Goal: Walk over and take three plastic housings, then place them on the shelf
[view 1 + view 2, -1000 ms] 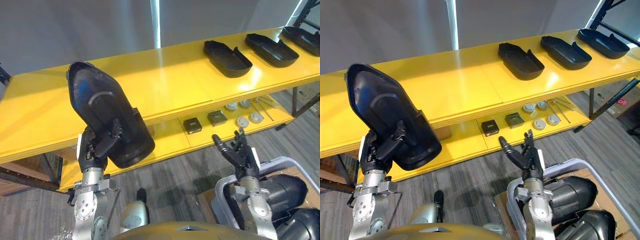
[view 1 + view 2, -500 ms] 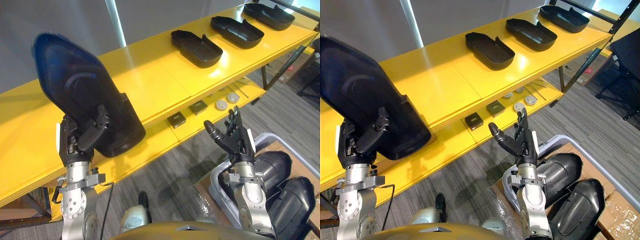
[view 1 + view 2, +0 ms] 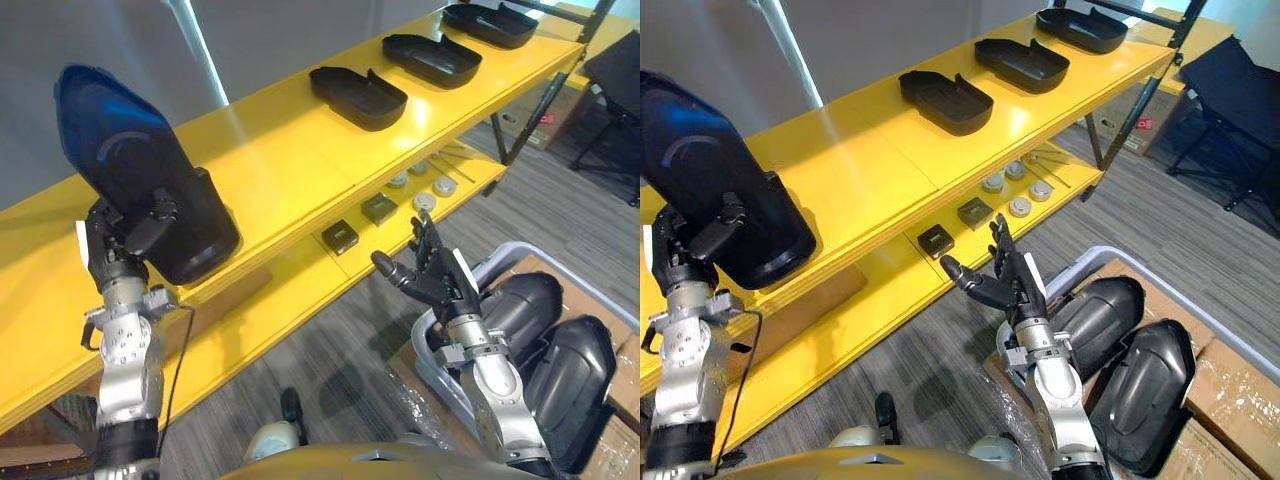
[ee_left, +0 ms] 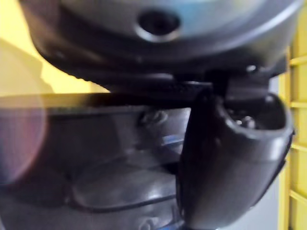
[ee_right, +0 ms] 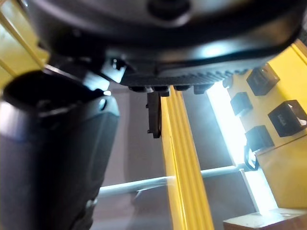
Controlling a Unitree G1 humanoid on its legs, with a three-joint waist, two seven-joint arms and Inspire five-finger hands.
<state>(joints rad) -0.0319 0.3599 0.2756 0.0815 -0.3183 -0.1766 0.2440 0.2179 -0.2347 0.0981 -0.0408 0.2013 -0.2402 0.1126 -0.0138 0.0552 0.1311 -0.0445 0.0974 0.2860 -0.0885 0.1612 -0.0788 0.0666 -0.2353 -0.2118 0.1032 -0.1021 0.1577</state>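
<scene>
Plastic housing (image 3: 135, 170) sits grasped in left robot hand (image 3: 112, 250) near the front edge of the shelf (image 3: 290, 160); right robot hand (image 3: 435, 285) released, fingers spread

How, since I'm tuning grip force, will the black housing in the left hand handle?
Probably stiff: the housing holds its shape, gripped at one long side by the left hand. Likely light, since one hand lifts it.

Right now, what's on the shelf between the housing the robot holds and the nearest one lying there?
Nothing. In the left eye view the shelf top is bare between the held housing in the left hand and the nearest lying housing.
</scene>
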